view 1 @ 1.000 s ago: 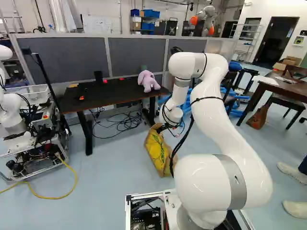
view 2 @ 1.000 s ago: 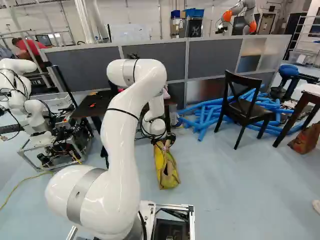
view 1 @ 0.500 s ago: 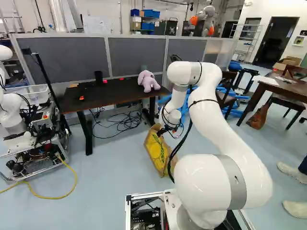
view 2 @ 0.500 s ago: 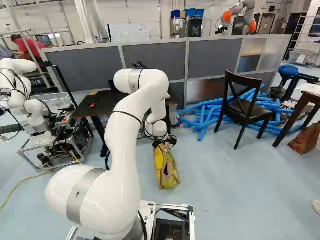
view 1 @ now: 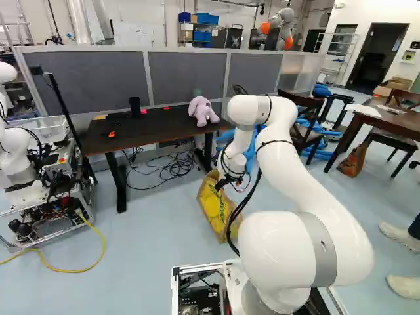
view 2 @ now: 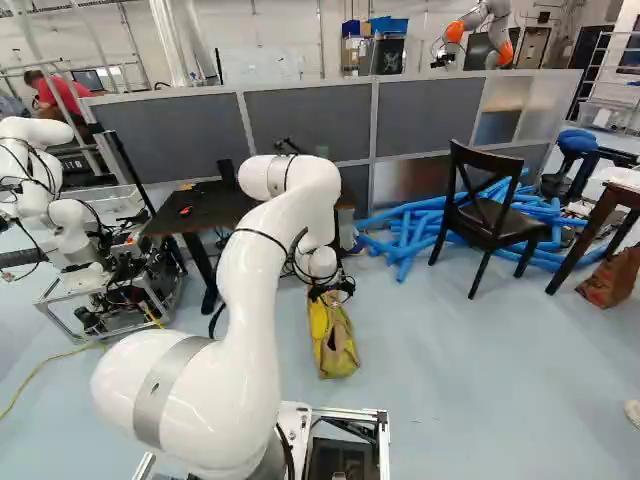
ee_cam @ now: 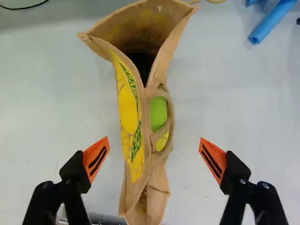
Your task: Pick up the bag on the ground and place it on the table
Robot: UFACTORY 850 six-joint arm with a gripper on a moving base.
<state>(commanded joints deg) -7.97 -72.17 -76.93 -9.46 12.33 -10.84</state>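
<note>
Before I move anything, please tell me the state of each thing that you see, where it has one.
Gripper: open, one finger on each side of the bag
Bag: on the floor, mouth gaping at one end
Chair: upright
Plush toy: resting on the black table
Blue tubes: heaped loosely on the floor
Black cables: tangled under the black table

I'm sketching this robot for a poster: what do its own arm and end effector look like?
The arm is glossy white, with thick, rounded segments and smooth bends. Grey bands ring some joints, thin black straps circle it, and black cables run loosely alongside. The end effector is black, with two fingers bearing orange pads marked by dark stripes.
</note>
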